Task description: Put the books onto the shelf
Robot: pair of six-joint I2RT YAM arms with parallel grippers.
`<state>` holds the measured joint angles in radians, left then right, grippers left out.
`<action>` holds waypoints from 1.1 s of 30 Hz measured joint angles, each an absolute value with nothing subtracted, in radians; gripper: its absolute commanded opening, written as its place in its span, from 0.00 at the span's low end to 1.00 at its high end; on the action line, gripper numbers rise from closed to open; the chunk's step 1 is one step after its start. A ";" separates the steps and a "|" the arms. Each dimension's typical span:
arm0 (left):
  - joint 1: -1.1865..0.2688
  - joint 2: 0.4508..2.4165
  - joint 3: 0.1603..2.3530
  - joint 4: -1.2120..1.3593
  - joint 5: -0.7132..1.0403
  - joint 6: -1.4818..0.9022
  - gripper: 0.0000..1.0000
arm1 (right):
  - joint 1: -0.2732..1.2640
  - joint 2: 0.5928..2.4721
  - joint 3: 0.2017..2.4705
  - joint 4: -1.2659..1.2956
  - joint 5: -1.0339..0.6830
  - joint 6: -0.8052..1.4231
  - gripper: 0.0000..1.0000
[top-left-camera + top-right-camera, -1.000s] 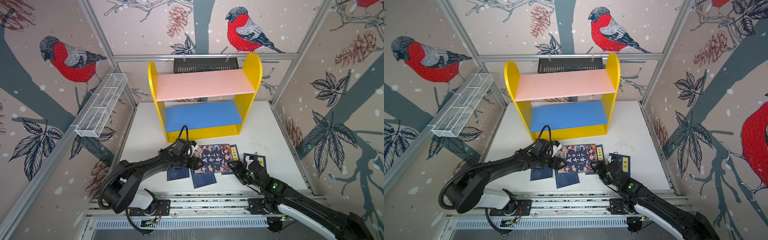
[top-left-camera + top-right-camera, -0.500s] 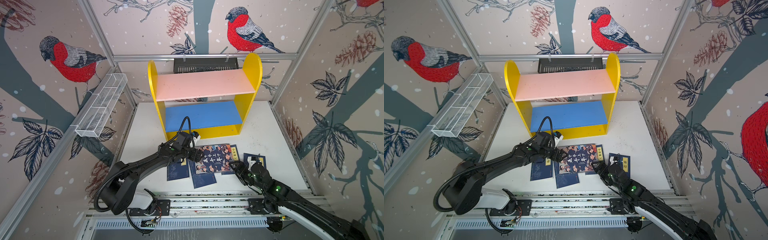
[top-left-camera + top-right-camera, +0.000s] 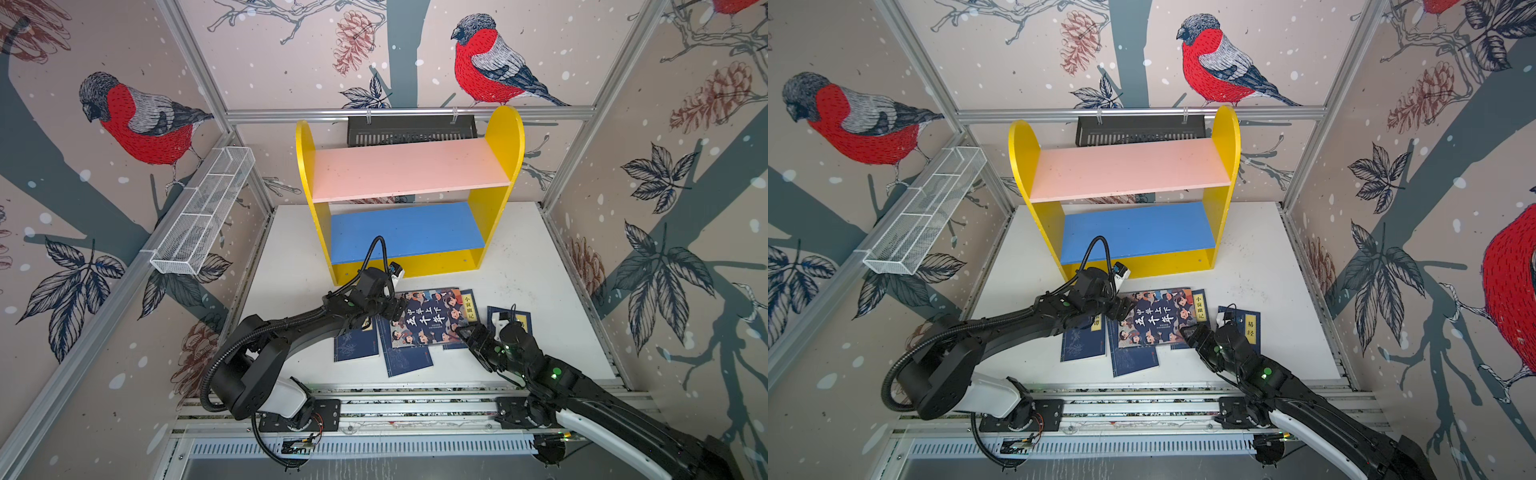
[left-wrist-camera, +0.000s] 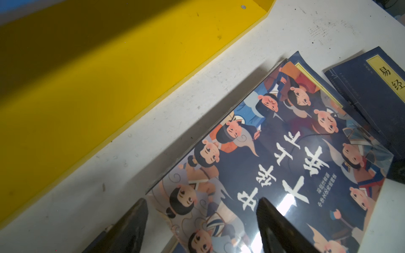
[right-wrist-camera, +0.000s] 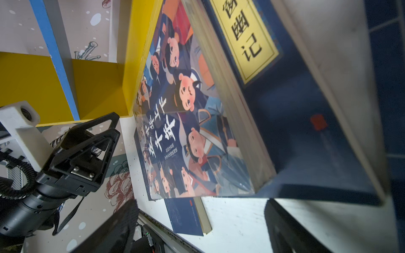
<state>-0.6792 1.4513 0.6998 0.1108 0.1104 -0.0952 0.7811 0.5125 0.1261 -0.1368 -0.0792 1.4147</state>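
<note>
Left arm first: it comes out from its base at the front edge of the bench (image 3: 519,270), elbow bent, and the forearm runs low and nearly flat toward the cartoon-cover book (image 3: 428,318). A cable loop arches over the wrist. The left fingers (image 3: 400,309) sit at that book's left edge. In the left wrist view they are spread wide. One finger (image 4: 133,223) is out over bare bench just off the cover (image 4: 285,164) and the other is above the printed title. Neither one touches the book.

Over to the right arm: it is stretched long and low from the other front corner. The right fingers (image 3: 465,332) point at the cartoon-cover book's near right corner. The wrist is rolled on its side, so one finger rides above the other. They gape wide, with nothing between them and the corner (image 5: 252,188) just ahead of the tips.

The cartoon-cover book lies flat, face up, on top of the pile. A navy book with a yellow label (image 3: 468,307) pokes out from under its right edge. Another navy book (image 3: 1250,326) lies just right of it, partly under the right arm. A third navy book (image 3: 355,345) lies at its left front, beneath the left forearm. A fourth navy book (image 3: 409,359) juts out from under its front edge.

The shelf (image 3: 503,137) stands behind the cartoon-cover book, close to its far edge. The pink and blue boards are both bare.
</note>
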 measured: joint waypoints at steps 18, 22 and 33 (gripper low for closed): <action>-0.705 1.543 0.685 0.279 0.053 -0.028 0.79 | 0.801 0.538 0.120 -0.133 -0.139 1.414 0.92; -0.705 1.579 0.704 0.279 0.057 -0.046 0.79 | 0.809 0.548 0.111 -0.112 -0.149 1.415 0.92; -0.706 1.663 0.759 0.254 0.078 -0.049 0.76 | 0.826 0.536 0.086 -0.068 -0.152 1.439 0.92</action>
<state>-0.7055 1.6634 0.7586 0.2543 0.0784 -0.0486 0.8261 0.5362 0.0856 -0.0685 -0.1516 1.4387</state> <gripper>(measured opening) 0.764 0.920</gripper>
